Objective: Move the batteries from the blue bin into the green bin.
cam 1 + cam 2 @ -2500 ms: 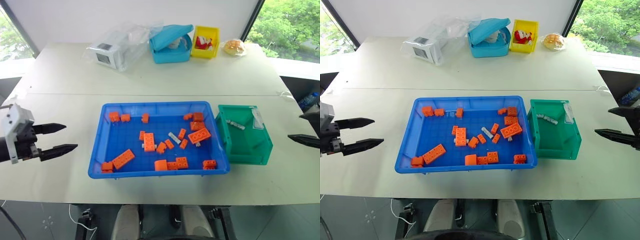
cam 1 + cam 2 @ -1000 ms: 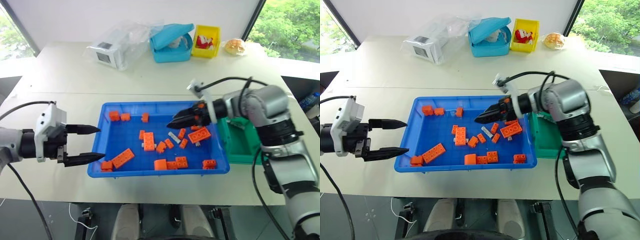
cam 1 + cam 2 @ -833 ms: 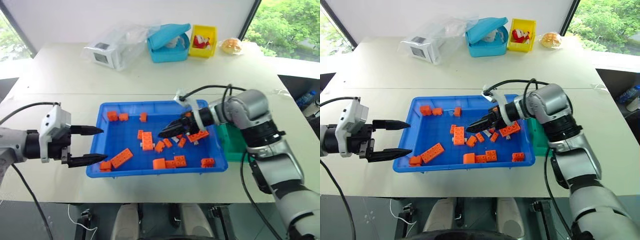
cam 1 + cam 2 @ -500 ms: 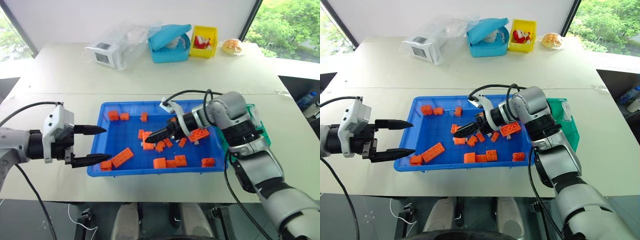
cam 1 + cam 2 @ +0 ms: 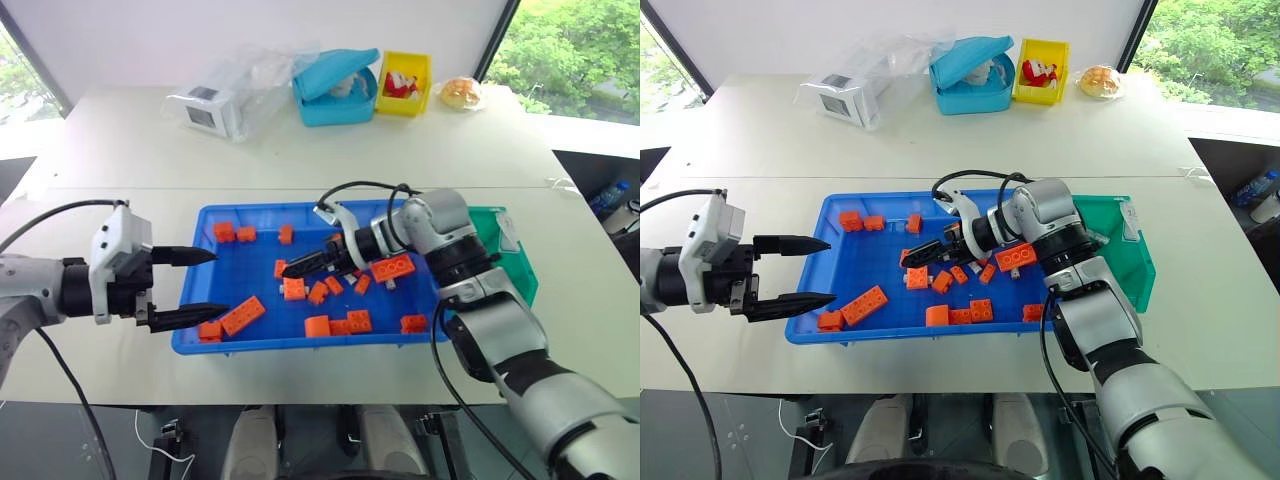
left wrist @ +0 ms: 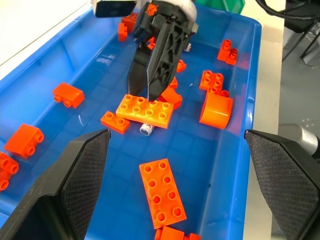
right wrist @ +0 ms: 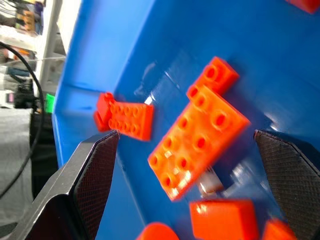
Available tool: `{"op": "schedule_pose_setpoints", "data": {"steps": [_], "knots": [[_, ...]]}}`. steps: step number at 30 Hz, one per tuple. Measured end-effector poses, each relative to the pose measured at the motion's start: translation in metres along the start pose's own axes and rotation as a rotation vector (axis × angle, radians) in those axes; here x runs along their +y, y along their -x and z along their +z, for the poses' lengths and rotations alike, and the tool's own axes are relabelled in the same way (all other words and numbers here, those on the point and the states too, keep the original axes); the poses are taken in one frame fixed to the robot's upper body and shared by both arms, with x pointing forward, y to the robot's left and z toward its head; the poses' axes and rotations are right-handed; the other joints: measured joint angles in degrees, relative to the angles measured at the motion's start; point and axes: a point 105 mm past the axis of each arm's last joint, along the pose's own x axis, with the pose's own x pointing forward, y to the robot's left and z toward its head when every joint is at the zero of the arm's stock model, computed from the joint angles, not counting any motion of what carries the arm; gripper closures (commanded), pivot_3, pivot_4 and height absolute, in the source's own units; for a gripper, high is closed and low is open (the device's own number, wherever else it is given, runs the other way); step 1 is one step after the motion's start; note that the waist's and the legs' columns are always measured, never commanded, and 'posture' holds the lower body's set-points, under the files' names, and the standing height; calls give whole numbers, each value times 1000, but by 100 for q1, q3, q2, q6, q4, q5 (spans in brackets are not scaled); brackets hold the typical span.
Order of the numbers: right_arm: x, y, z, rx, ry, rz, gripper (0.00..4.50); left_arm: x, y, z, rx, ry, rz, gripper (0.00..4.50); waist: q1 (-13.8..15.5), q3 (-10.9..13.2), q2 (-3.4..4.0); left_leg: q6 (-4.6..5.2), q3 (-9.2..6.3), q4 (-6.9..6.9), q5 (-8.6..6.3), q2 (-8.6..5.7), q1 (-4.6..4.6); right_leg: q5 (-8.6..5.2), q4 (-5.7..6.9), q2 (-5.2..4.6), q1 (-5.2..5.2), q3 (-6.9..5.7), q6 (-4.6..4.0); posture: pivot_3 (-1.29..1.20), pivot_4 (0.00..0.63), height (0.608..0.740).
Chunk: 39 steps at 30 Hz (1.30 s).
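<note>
While the right end effector hangs over the bricks, these lines hold:

Right end effector (image 5: 292,269): fingers spread wide, empty, pointing along the middle of the blue bin (image 5: 195,300) just above a flat orange brick (image 6: 145,111).

Left end effector (image 5: 205,285): fingers spread, holding nothing, at the blue bin's left rim.

Battery in reach (image 6: 146,129): a silver-white end peeps from under that flat brick's edge, lying on the bin floor; the rest is hidden beneath the brick.

Other batteries: one pale cylinder seems to lie near the orange bricks (image 5: 395,267) by the right arm; too small to be sure.

Green bin (image 5: 515,262): on the tabletop touching the blue bin's right end, partly behind the right arm.

Handling, as judged: hard, smooth, round metal, dense for its size; it will likely roll and slip on glossy plastic and will not crush.

Where to grip, as judged: across the middle of the barrel, fingers either side of its length; the brick above probably needs nudging aside first.

Risk, as judged: pinching brick and battery together, or squirting the cylinder away.
</note>
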Motion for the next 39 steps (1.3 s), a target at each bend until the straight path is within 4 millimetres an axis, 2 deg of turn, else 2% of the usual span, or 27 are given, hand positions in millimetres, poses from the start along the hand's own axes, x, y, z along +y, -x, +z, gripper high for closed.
{"op": "schedule_pose_setpoints", "data": {"steps": [3, 10, 14, 17, 21, 26, 29, 32, 35, 39], "knots": [[3, -8, 0, 7, -1, 2, 939, 1, 0, 2, -3, -8, 1, 0, 2, 0, 0, 0, 0, 0, 0, 0, 0, 0, 0, 0, 0, 0, 0, 0, 150, 736], [-1, -12, -1, 7, -21, -19, 4480, 3, 0, 6, -11, -22, 6, 0, 4, 0, 0, 0, -2, 0, 0, 0, -2, 0, -1, -1, 0, -1, 0, 0, 150, 736], [0, -13, 6, -10, -28, -28, 4480, 3, 0, 6, -10, -22, 8, 0, -3, 0, 0, 0, -1, 0, 0, 0, -2, 0, -1, 0, -1, -1, 0, 0, 150, 736], [10, -20, 15, -23, -21, -9, 4480, 4, 0, 6, -13, -21, 12, 0, -11, 0, 1, 0, -2, -1, 0, 1, -4, 0, 0, 1, -5, -1, 0, 0, 150, 736], [43, -39, 30, -39, 50, 61, 4480, 4, -4, 4, -16, -12, -4, 0, -18, 0, 0, 0, -5, -4, 0, 2, -4, 0, 0, 2, -5, -3, 0, 0, 150, 736], [71, -70, 35, -52, 171, 112, 4480, 5, -6, 7, -30, -21, -3, 0, -7, 0, 0, 0, -6, -4, 0, 1, -9, 0, -4, -1, -5, -7, 0, 0, 150, 736], [71, -79, 39, -73, 280, 67, 3102, 6, -7, 7, -35, -19, 4, 0, 3, -3, -4, 0, -8, -3, 0, 1, -10, 0, -7, -2, -3, -9, 0, 0, 150, 736], [64, -78, 43, -72, 456, -6, 1671, 6, -8, 7, -43, -17, 6, 0, 0, -3, -5, 0, -8, -3, 0, 0, -12, 0, -10, -2, -3, -9, 0, 0, 150, 736], [54, -60, 46, -65, 647, -66, 1671, 6, -9, 7, -47, -17, 9, 0, 17, -2, -6, 0, -10, -2, 0, 0, -17, 0, -11, -3, -5, -11, 1, 0, 150, 736], [46, -13, 52, -63, 793, -146, 1671, 5, -9, 6, -49, -14, 7, 0, 14, -2, -6, 0, -10, -2, 0, -1, -21, 0, -11, -3, -9, -11, 1, 0, 150, 736]]}}
